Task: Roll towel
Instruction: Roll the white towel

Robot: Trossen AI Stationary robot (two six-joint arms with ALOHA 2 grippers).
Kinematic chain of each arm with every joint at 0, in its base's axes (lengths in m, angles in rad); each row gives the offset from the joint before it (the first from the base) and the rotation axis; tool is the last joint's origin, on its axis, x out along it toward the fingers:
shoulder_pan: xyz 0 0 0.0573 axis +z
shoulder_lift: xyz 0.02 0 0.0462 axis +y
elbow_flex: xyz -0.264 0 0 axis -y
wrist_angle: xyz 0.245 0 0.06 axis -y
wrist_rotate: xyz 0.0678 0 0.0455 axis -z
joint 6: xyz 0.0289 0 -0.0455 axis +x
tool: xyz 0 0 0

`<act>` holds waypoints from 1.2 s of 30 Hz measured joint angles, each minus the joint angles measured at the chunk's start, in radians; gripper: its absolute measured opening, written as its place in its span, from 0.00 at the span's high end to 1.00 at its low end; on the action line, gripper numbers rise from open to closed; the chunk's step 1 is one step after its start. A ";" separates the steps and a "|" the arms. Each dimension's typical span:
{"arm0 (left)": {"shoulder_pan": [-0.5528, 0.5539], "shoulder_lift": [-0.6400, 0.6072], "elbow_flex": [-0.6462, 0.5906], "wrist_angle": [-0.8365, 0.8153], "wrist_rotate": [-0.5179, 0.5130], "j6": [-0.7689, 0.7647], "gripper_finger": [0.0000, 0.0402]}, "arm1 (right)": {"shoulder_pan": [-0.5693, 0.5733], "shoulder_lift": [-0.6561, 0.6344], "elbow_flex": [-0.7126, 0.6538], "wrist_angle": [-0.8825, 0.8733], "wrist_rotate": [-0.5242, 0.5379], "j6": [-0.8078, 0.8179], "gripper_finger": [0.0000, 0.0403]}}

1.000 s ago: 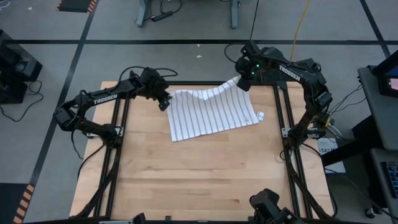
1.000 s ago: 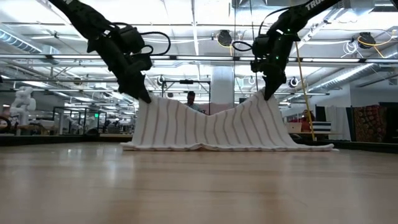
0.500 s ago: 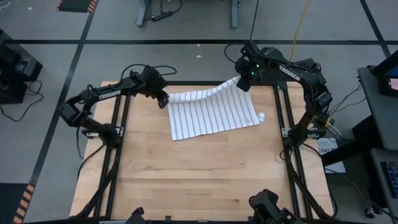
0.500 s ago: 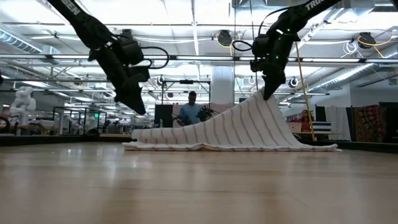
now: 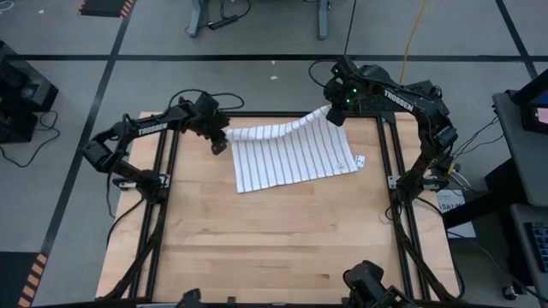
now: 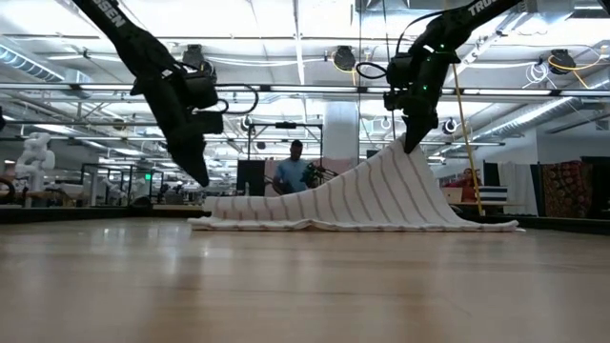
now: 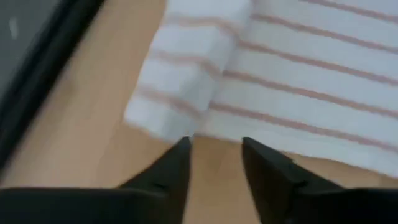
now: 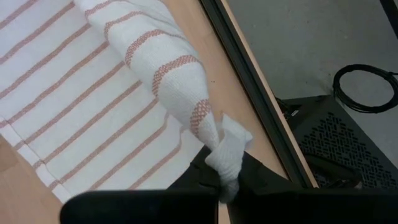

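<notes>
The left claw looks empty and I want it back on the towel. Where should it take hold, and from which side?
Probably the towel's far-left corner, which lies flat just ahead of the open left claw. Come from the table's left edge, low, sliding one finger under the folded hem. The right claw holds the far-right corner raised, so a matching corner grip would even the edge.

Right gripper (image 8: 225, 182) pinched shut on a bunched corner of the towel (image 8: 93, 93). Cloth lifts from the fingers as a twisted fold, then spreads flat, reddish stripes showing, over the wood table (image 8: 18, 180). Dark rail (image 8: 249, 74) along table edge; grey floor, coiled cable (image 8: 364, 87) beyond.
</notes>
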 joint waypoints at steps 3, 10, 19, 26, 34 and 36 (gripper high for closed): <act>-0.031 0.014 0.000 0.046 -0.023 0.130 0.48 | 0.000 0.000 0.000 0.000 0.000 0.000 1.00; -0.040 0.108 0.000 0.137 -0.184 0.173 0.43 | 0.000 0.000 0.000 0.002 0.000 0.005 1.00; -0.056 0.161 0.000 0.152 -0.168 0.178 0.62 | 0.000 0.000 0.000 0.003 0.000 0.008 1.00; -0.064 0.202 0.000 0.198 -0.218 0.145 0.81 | 0.000 0.000 0.000 0.003 0.000 0.000 1.00; -0.065 0.181 0.028 0.151 -0.231 0.120 0.97 | 0.000 0.000 0.000 0.003 0.000 0.000 1.00; -0.070 0.142 0.057 0.123 -0.235 0.119 0.98 | 0.000 0.000 0.000 0.003 0.000 0.000 1.00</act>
